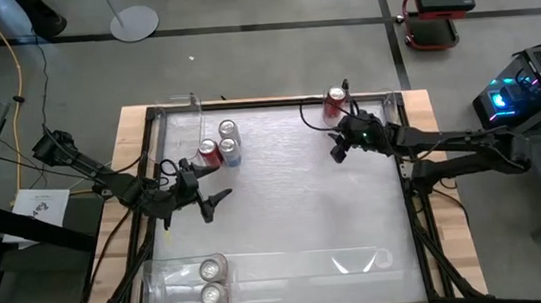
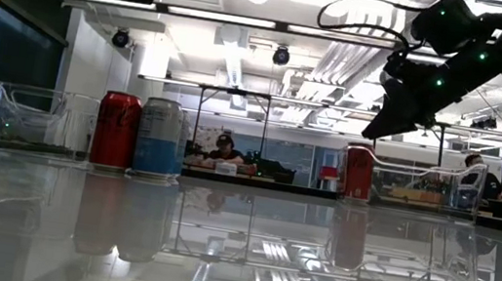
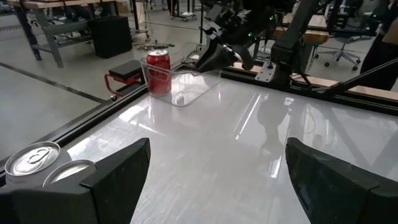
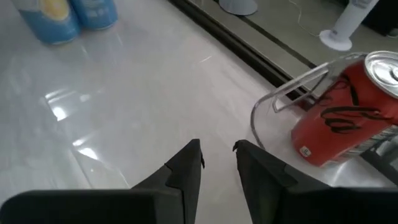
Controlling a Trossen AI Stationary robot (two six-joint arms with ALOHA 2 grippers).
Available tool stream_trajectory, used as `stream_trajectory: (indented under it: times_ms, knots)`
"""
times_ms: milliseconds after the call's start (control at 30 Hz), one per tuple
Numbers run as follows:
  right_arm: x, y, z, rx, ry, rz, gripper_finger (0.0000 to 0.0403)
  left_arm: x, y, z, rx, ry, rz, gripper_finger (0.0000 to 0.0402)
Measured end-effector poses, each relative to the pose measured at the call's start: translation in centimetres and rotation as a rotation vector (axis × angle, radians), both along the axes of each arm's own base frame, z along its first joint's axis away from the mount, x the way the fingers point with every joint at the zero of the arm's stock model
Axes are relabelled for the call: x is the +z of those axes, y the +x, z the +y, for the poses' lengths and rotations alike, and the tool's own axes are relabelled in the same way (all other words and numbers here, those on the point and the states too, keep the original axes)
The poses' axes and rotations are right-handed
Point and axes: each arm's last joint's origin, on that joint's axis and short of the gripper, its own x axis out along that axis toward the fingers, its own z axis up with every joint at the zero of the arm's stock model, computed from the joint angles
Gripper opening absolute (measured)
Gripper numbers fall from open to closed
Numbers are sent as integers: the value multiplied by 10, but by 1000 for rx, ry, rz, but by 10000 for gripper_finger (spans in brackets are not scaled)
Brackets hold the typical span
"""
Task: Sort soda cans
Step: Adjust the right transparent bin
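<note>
A red can (image 1: 209, 153) and two silver-blue cans (image 1: 229, 141) stand upright on the table at the far left; they also show in the low view (image 2: 139, 133). Another red can (image 1: 335, 101) stands in a clear bin (image 4: 273, 106) at the far right. Two silver cans (image 1: 210, 281) stand in a clear bin (image 1: 165, 283) at the near left. My left gripper (image 1: 215, 203) is open and empty, just on the near side of the can group. My right gripper (image 1: 337, 153) is empty with its fingers nearly together, raised just on the near side of the red can's bin.
A third clear bin (image 2: 33, 115) stands at the far left edge. A long clear piece (image 1: 354, 260) lies along the near edge. A dark frame (image 1: 412, 189) borders the table. The middle of the table (image 1: 303, 206) is bare.
</note>
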Motion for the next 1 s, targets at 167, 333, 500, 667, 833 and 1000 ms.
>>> stream_trajectory:
  times_ms: [167, 333, 500, 667, 833, 1000]
  knots:
    - [-5, 0, 9, 103, -13, 92, 98, 4, -2, 1, -25, -19, 3, 349]
    - [-21, -20, 9, -51, 80, 305, 98, 19, -5, 7, 10, -50, 85, 349]
    - [-27, -36, 1, -271, 103, 391, 98, 24, -6, 18, 94, -70, 145, 349]
    - [-28, -45, -6, -372, 86, 435, 98, 24, -4, 24, 127, -89, 145, 349]
    - [-28, -47, -7, -394, 68, 459, 98, 23, -3, 26, 124, -115, 147, 349]
    - [-26, -42, -3, -348, 122, 417, 98, 23, -3, 25, 116, -127, 147, 349]
